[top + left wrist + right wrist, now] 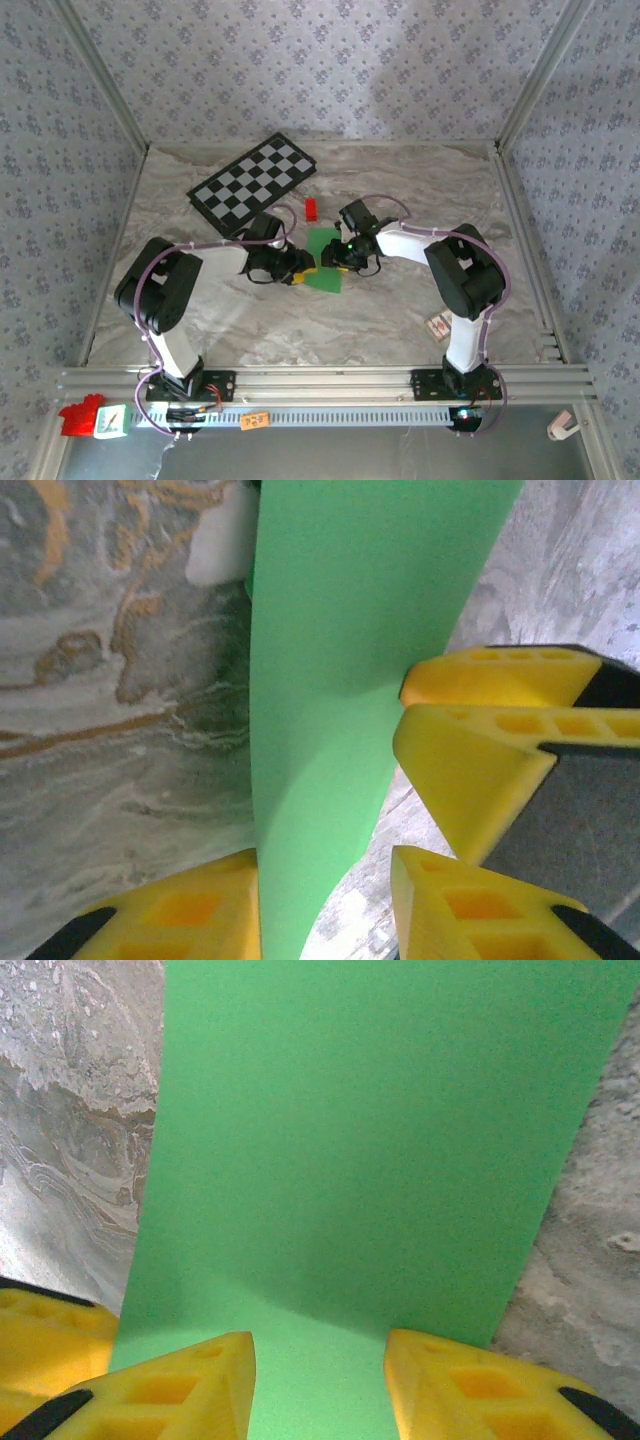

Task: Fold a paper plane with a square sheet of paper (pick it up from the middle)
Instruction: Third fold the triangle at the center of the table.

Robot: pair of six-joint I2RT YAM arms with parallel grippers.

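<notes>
One square sheet of paper (323,240), bright green, sits near the middle of the marbled surface (400,190). It is on the near side of a small red block (311,208), and the two claws meet over it. From above it reads as a narrow green strip. Its far end shows beyond the claws and its near end shows below them.

In the left wrist view the paper rises off the surface as a curved band and passes between the fingers of the left claw (322,860). One edge of the band lies against one yellow finger (180,910), and a sliver of the surface shows between the paper and the other finger. These jaws stand part-way open and are not clamped on it.

The right claw (318,1340) has its fingers apart too, with green paper spanning the gap and running under both tips. A soft crease crosses the sheet just ahead of them. Whether the tips press on the paper I cannot tell. Its fingers (470,770) show side-on in the left wrist view, at the edge of the band.

The left arm (160,290) is folded, with its elbow raised out towards the left side and its forearm stretched inward to the paper. The right arm (465,270) mirrors it from the other side, so the two wrists face each other. A checkered board (255,183) lies flat and askew at the back left, near the red block.
</notes>
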